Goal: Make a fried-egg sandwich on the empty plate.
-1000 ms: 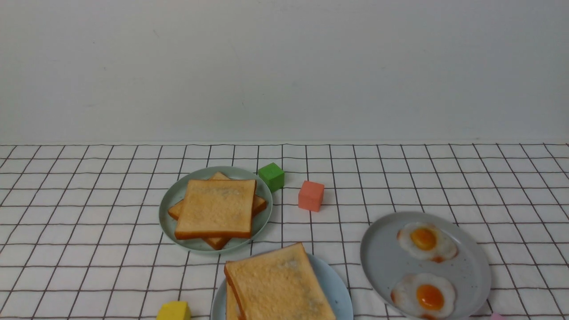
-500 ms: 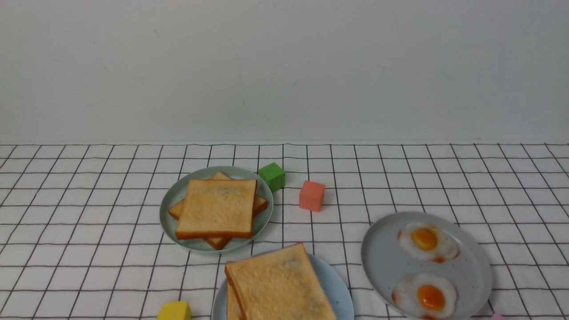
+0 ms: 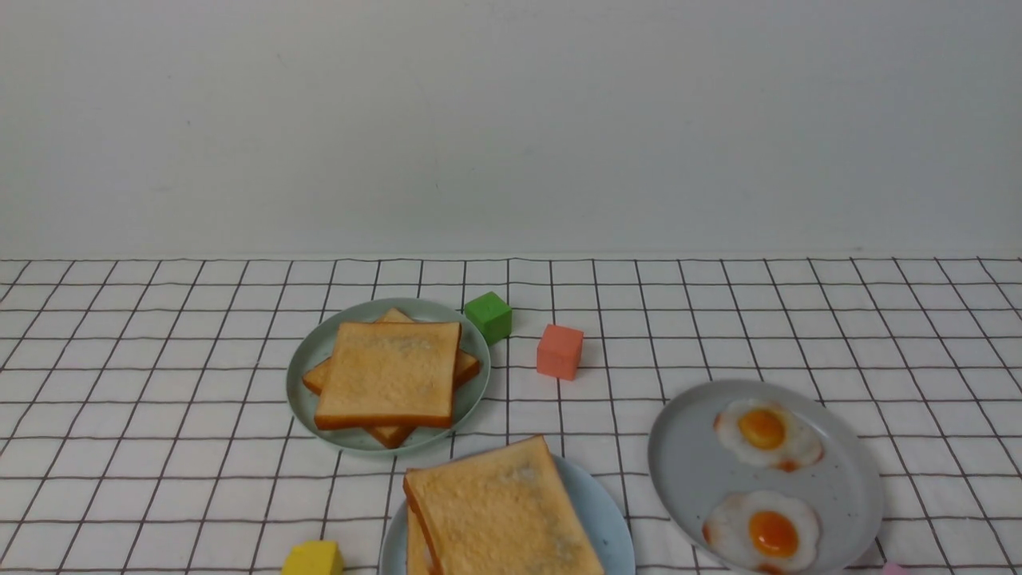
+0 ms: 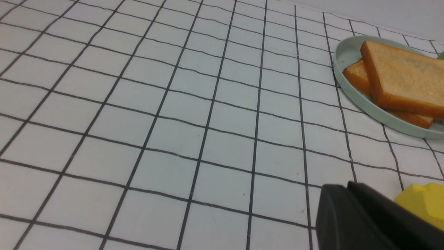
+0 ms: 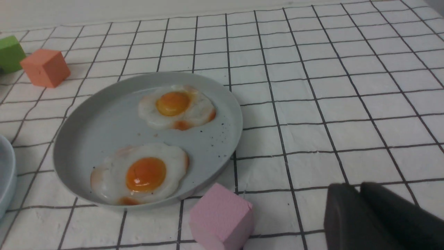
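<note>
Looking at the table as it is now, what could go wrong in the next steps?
1. The sandwich lies at the near edge of the front view, partly cut off, so its alignment on the blue plate cannot be checked.
2. The pink cube touches or nearly touches the grey plate; a reach for an egg may knock it.
3. The yellow cube sits close to the left gripper.

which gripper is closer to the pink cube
Right. The right gripper sits just beside the pink cube, near the grey plate of eggs. The left gripper is across the table by the yellow block, with no pink cube in its view.
</note>
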Tool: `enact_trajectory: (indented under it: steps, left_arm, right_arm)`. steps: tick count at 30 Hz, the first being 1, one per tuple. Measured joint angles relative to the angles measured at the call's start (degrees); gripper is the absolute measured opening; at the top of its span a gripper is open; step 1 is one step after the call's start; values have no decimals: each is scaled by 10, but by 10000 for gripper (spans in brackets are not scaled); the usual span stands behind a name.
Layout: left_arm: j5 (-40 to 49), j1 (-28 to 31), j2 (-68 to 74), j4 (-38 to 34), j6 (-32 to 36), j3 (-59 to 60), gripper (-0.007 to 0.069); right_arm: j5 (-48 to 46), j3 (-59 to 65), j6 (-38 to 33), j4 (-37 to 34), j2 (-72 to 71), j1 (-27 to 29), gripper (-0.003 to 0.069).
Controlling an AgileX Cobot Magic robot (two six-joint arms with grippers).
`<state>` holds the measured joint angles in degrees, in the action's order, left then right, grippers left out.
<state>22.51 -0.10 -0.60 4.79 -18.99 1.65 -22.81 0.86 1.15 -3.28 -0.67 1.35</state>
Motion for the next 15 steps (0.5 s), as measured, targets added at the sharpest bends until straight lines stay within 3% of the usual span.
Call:
enact_trajectory:
  steps: [15]
  left_arm:
    - [0, 0, 0, 0, 0, 0, 56]
  right_arm:
    - [3, 0, 2, -2, 0, 0, 104]
